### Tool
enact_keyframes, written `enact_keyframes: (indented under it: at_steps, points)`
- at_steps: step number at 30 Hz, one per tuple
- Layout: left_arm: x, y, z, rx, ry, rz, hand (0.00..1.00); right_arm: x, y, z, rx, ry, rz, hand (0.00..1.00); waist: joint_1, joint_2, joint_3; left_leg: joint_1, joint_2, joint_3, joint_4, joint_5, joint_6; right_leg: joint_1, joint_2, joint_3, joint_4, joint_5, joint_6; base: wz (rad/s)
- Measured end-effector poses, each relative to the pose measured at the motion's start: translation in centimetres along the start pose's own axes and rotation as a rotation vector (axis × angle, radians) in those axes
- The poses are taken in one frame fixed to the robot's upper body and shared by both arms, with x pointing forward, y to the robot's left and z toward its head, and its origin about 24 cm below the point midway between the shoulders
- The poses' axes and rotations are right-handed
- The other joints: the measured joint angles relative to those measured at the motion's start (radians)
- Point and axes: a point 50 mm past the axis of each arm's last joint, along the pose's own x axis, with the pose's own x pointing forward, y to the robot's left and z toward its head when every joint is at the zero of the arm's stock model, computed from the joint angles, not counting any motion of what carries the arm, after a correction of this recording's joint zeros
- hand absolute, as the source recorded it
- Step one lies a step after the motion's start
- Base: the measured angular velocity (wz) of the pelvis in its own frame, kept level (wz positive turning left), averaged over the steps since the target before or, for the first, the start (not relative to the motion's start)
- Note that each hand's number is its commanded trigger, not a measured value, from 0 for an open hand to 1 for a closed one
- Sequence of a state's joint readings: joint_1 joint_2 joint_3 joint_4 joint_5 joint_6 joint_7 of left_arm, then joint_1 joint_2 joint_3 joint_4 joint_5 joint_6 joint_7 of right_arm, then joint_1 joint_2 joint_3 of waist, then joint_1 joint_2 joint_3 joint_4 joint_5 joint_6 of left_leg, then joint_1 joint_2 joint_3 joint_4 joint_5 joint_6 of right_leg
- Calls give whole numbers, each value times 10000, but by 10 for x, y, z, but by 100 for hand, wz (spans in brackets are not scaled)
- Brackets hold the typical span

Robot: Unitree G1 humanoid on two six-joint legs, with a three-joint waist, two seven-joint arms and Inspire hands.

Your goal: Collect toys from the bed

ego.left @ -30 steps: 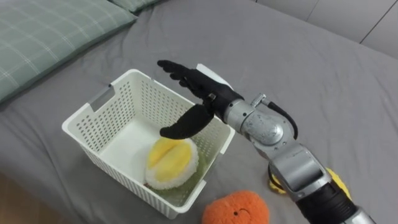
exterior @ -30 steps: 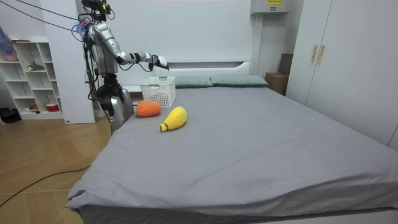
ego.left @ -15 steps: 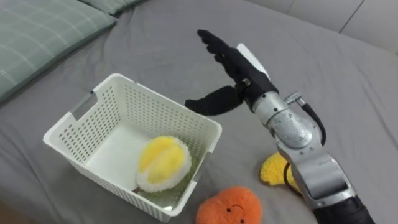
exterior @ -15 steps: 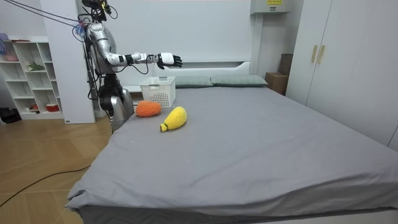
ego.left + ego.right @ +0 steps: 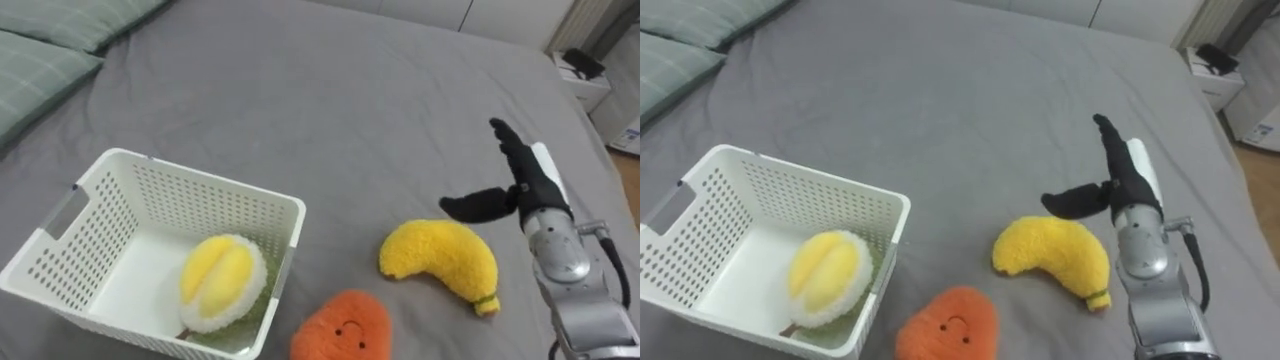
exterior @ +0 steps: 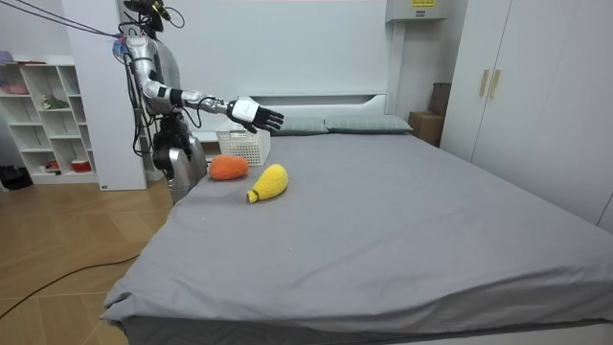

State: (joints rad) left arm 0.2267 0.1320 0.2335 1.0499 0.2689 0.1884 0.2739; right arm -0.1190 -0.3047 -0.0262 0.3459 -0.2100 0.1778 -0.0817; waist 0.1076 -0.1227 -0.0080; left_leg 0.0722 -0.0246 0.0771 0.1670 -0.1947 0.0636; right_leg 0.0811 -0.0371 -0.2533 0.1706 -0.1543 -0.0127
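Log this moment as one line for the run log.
right hand open, raised beside banana toy | durian toy in basket | orange toy and banana toy on bed, outside basket

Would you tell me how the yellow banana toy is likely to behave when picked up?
The banana toy looks fuzzy and stuffed, so it is probably light and would squash under the open right hand. Its curved body lies flat on the bed, so it seems unlikely to roll.

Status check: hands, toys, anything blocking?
Right hand open, empty, above the bed, right of the banana toy. Banana toy and orange toy on the bed beside the white basket; durian plush inside. Nothing between hand and banana toy.
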Motion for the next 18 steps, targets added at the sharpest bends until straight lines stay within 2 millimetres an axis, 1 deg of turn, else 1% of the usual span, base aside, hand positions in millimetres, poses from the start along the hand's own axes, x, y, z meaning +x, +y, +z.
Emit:
enact_keyframes:
  at_steps: [1, 3, 4, 5, 7, 10, 11, 12, 13, 14, 15, 16, 18]
  points:
    - [0, 1, 1, -16, -45, 30, 0, 0, 0, -3, -17, 127, -22, 0, -12, -17, 4, -4, 1, 1, -12, -1, 0, -5, 1, 3, 1, 0, 0, 0]
    - [0, 4, 0, -28, -145, 167, 0, 1, 0, -19, -173, 813, -113, 0, -18, -92, 2, -8, 2, 7, -38, -2, 1, -6, 3, 6, 5, 0, 0, 0]
    - [0, 6, 0, -26, -159, 198, 0, 1, -1, -24, -208, 1021, -136, 0, 1, -115, 4, -15, 3, 8, -38, -2, 1, -10, 7, 8, 5, 0, 0, 0]
    - [0, 8, 1, -13, -226, 261, 0, 1, -1, -34, -262, 1436, -132, 0, 37, -116, 2, -108, 9, 13, -5, -2, 1, -91, 15, 9, 19, 1, -2, 0]
    - [1, 12, 5, 126, -448, 335, 0, 2, -2, -40, -386, 1776, -162, 0, 43, -161, -11, -286, 18, 30, 35, -1, 0, -278, 31, 68, 42, 32, -19, -4]
    - [1, 14, 8, 188, -574, 376, 0, 5, -5, -53, -646, 2394, -250, 0, 64, -116, 23, -588, 21, 35, 164, -3, 5, -530, 38, 37, 57, 92, -22, 0]
    - [2, 15, 10, 89, -633, 394, 0, 7, -7, -56, -726, 2621, -293, 0, 67, -106, 41, -804, 23, 26, 240, -2, 8, -719, 46, 33, 89, 114, -29, 0]
    - [2, 17, 15, -93, -722, 367, 0, 10, -8, -57, -754, 2835, -391, 0, 63, -77, 79, -1051, 30, 24, 337, 1, 13, -957, 47, 33, 169, 128, -43, 0]
    - [2, 17, 17, -187, -760, 340, 0, 12, -9, -58, -785, 2954, -454, 0, 63, -72, 85, -1178, 34, 25, 383, 4, 18, -1059, 44, 32, 171, 152, -50, 0]
    - [2, 17, 22, -254, -898, 286, 0, 15, -13, -58, -865, 3096, -593, 0, 69, -41, 121, -1426, 37, 27, 441, 23, 39, -1281, 40, 26, 189, 194, -61, 0]
    - [2, 15, 28, -304, -1081, 210, 0, 19, -17, -58, -1071, 3186, -720, 0, 68, 20, 177, -1698, 47, 27, 545, 32, 50, -1515, 36, -3, 193, 252, -67, 0]
    - [2, 15, 31, -353, -1152, 183, 0, 21, -18, -57, -1167, 3251, -732, 0, 92, 54, 201, -1817, 51, 35, 561, 47, 54, -1622, 43, 6, 191, 280, -74, -3]
    - [2, 14, 41, -737, -1292, 59, 0, 27, -19, -53, -1270, 3376, -805, 0, 148, 89, 221, -2284, 59, 67, 560, 149, 57, -2167, 46, 8, 185, 386, -112, -6]
